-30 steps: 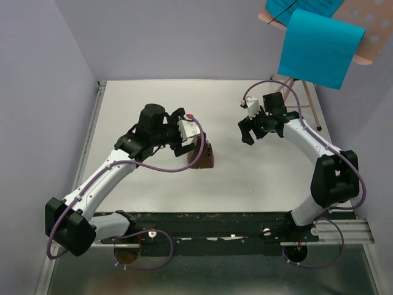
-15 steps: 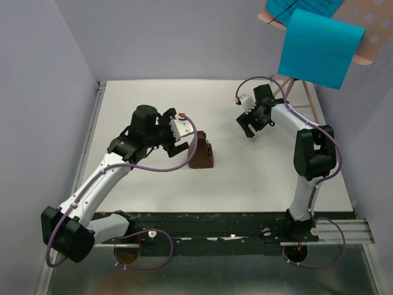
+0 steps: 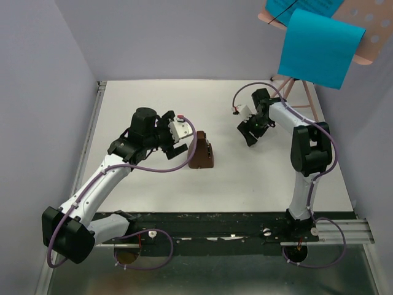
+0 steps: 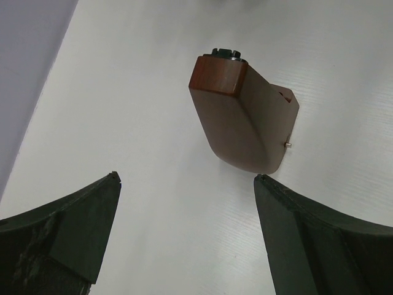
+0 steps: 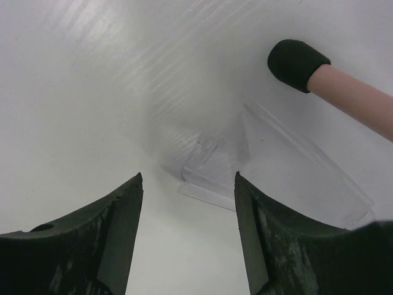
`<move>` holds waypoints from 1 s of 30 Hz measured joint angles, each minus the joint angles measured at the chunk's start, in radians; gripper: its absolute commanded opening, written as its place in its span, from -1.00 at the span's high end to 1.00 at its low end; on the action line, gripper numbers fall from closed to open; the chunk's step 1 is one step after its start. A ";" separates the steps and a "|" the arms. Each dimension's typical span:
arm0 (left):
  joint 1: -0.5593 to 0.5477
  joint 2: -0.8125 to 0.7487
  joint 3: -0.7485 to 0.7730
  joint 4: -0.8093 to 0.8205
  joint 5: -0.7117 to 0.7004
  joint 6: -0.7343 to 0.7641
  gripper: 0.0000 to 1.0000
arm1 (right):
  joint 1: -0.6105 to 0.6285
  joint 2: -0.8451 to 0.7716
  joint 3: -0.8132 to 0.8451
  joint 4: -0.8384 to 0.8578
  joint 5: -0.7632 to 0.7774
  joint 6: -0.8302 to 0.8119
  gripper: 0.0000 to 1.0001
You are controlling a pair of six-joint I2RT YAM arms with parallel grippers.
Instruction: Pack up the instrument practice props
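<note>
A second ago my left gripper was up against the dark-brown metronome block. Since then it has pulled back towards 9 o'clock, and its fingers are now spread wide and hold nothing. The block stands free on the white table near the middle, upright on its broad base, just beyond my fingertips at about 3 o'clock in the overhead view. I read this as a let-go or a missed grasp, so the block is not yet packed.

My right arm has folded its elbow upward in the same second. The right gripper hangs low over the table with its fingers parted and empty. Its wrist view shows the black rubber foot of one pink tripod leg at 1 o'clock, close to my fingers but not touching them. A clear plastic piece lies flat just ahead; I cannot tell what it is.

The pink music stand rises at the table's 1 o'clock corner with the blue paper sheet hanging from its desk. Neither has been touched.

None of the three props is stowed, so I judge the packing has barely begun. The likely next step is to close my right fingers on the clear plastic piece.
</note>
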 measured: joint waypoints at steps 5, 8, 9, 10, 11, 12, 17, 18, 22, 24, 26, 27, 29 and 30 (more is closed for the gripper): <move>0.000 0.000 -0.018 0.007 0.000 -0.001 -0.98 | 0.023 0.000 -0.006 -0.044 0.002 -0.056 -0.31; 0.000 0.000 -0.024 0.010 0.001 -0.003 -0.98 | 0.039 -0.005 -0.009 -0.051 0.009 -0.058 -0.56; 0.000 -0.001 -0.024 0.011 0.001 -0.003 -0.98 | 0.040 -0.008 -0.011 -0.053 0.014 -0.056 -0.60; 0.000 -0.001 -0.024 0.011 0.001 -0.003 -0.98 | 0.043 -0.012 -0.014 -0.053 0.023 -0.056 -0.62; 0.000 -0.002 -0.024 0.011 0.001 -0.005 -0.98 | 0.047 -0.015 -0.015 -0.052 0.032 -0.058 -0.63; 0.000 -0.003 -0.024 0.011 0.001 -0.005 -0.98 | 0.049 -0.016 -0.015 -0.051 0.041 -0.058 -0.65; 0.000 -0.010 -0.029 0.011 0.000 -0.007 -0.98 | 0.042 -0.017 -0.014 -0.047 0.095 -0.080 -0.73; 0.000 -0.010 -0.029 0.011 0.000 -0.007 -0.98 | 0.039 -0.017 -0.011 -0.047 0.105 -0.086 -0.73; 0.000 -0.010 -0.029 0.008 0.000 -0.007 -0.98 | 0.033 0.002 0.039 -0.046 0.134 -0.109 -0.74; 0.000 -0.010 -0.029 0.006 0.000 -0.007 -0.98 | 0.032 0.017 0.072 -0.042 0.140 -0.121 -0.75; 0.001 -0.010 -0.029 0.003 0.000 -0.006 -0.98 | 0.031 0.035 0.101 -0.041 0.143 -0.134 -0.75; 0.001 -0.010 -0.029 0.003 0.000 -0.006 -0.98 | 0.031 0.047 0.116 -0.044 0.144 -0.140 -0.75; 0.001 -0.010 -0.029 0.002 0.000 -0.006 -0.98 | 0.031 0.076 0.156 -0.059 0.144 -0.154 -0.74; 0.001 -0.010 -0.029 0.002 0.000 -0.006 -0.98 | 0.031 0.093 0.177 -0.071 0.144 -0.163 -0.75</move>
